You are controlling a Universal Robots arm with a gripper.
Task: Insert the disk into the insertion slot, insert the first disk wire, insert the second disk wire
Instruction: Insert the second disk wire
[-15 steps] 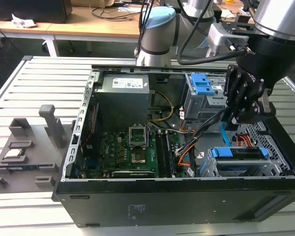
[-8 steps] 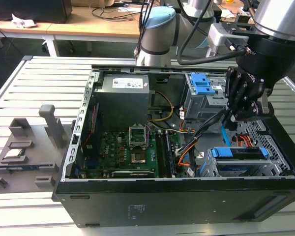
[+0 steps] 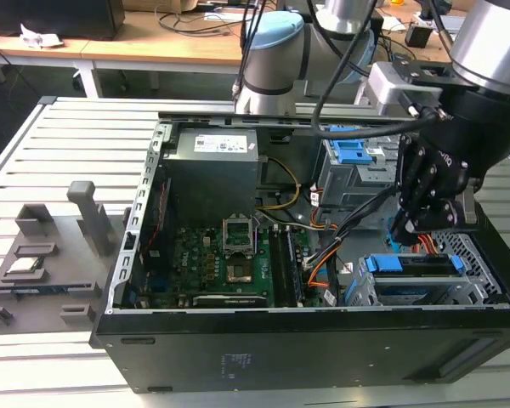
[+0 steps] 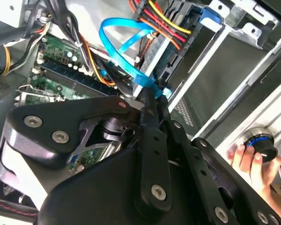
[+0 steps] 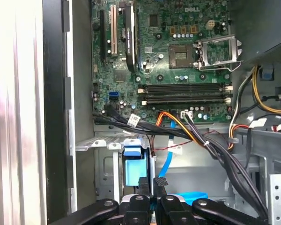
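— Why are we poised over the slot [image 3: 425, 285]?
— The disk [image 3: 408, 265] already sits in it, so the gripper [image 4: 154, 96], fingers pinched on the blue wire [image 4: 122, 40], holds the plug end near the disk's back — aimed at its socket, we judge

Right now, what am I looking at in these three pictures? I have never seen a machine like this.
It is a robot arm working inside an open computer case lying on a slatted table. The exterior view is taken from off the arm; both wrist views ride on the arm near its gripper. That black gripper is pinching the plug end of a thin light-blue cable, beside a bundle of red, orange and yellow wires. The blue-framed disk already sits in its silver metal cage. A person's hand shows beside the case, on a knob.
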